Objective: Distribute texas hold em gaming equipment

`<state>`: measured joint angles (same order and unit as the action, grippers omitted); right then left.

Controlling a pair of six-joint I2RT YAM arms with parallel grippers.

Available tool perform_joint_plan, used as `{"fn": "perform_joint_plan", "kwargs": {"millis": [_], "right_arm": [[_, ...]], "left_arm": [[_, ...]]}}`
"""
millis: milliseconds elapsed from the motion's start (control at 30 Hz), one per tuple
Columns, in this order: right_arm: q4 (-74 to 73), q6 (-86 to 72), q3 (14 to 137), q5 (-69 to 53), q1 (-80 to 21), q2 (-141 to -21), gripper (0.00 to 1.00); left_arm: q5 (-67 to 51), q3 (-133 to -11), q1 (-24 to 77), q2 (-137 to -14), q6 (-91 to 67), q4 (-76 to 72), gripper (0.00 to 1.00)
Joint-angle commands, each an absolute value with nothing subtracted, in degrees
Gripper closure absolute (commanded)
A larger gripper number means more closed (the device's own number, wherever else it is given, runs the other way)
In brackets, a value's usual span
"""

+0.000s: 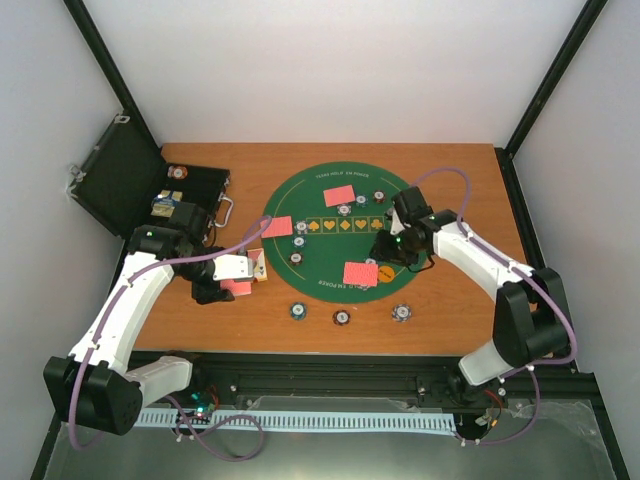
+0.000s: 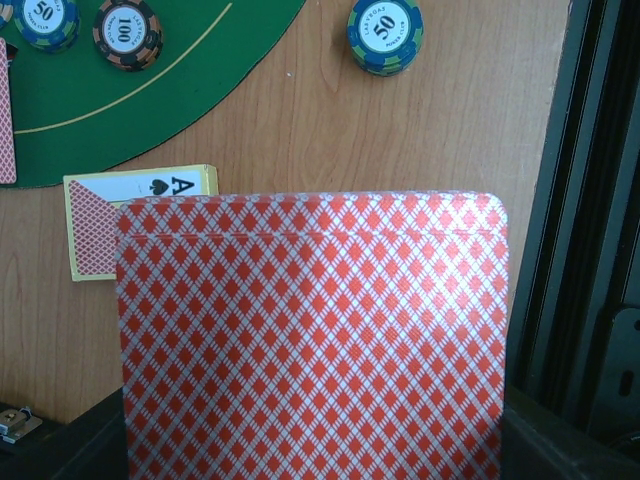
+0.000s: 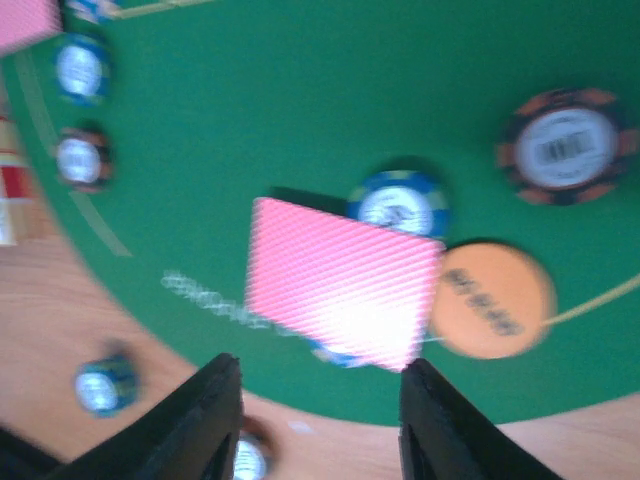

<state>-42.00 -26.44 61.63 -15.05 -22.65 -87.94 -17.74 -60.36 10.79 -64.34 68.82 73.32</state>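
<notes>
The left gripper (image 1: 233, 281) is clamped on red-backed cards (image 2: 310, 340) toward the left edge of the desk (image 1: 450, 312), while the right gripper (image 3: 320, 392) hangs part-open and empty above a dealt card (image 3: 340, 280) on the green mat (image 3: 300, 120) toward the near edge; light, slick and flexible, such cards probably lift best by an edge.

My fixed camera sees the whole table (image 1: 460, 310) from high behind its near edge. Both wrist cameras look down close, sharing the edge of the green mat (image 2: 180, 70).
</notes>
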Motion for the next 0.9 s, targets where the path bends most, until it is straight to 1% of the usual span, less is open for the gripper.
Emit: {"fn": "perform_joint_plan", "kwargs": {"millis": [0, 133, 200, 300, 433, 567, 733, 867], "right_arm": [[-33.64, -31.98, 60.53, -27.47, -26.49, -82.95, 0.5], [-20.64, -41.37, 60.28, -35.03, -34.98, -81.21, 0.3], [-15.17, -44.87, 61.38, -35.96, -39.37, -83.04, 0.25], [-6.78, -50.55, 61.14, -37.84, -43.64, -85.93, 0.24], [1.76, -54.41, 60.86, -39.53, -47.99, -89.89, 0.23], [11.83, -59.32, 59.27, -41.57, -50.51, -92.37, 0.23], [17.88, -62.76, 60.08, -42.52, -53.03, -96.53, 0.23], [19.09, -63.72, 62.39, -42.7, -54.74, -99.68, 0.24]], "left_arm": [[-19.22, -61.87, 10.92, -64.16, 69.37, 73.56, 0.99], [-19.82, -62.16, 10.95, -64.06, 68.87, 73.81, 0.99], [-20.65, -62.63, 10.9, -63.99, 68.42, 74.24, 0.99], [-21.47, -63.51, 10.92, -64.02, 68.07, 74.96, 0.99], [-21.03, -63.72, 10.94, -63.91, 68.21, 75.38, 0.99], [-20.73, -63.87, 10.9, -63.81, 68.34, 75.47, 0.99], [-21.17, -64.07, 10.9, -63.97, 68.13, 75.5, 0.99], [-21.08, -64.07, 10.91, -64.08, 68.1, 75.62, 0.99]]}}
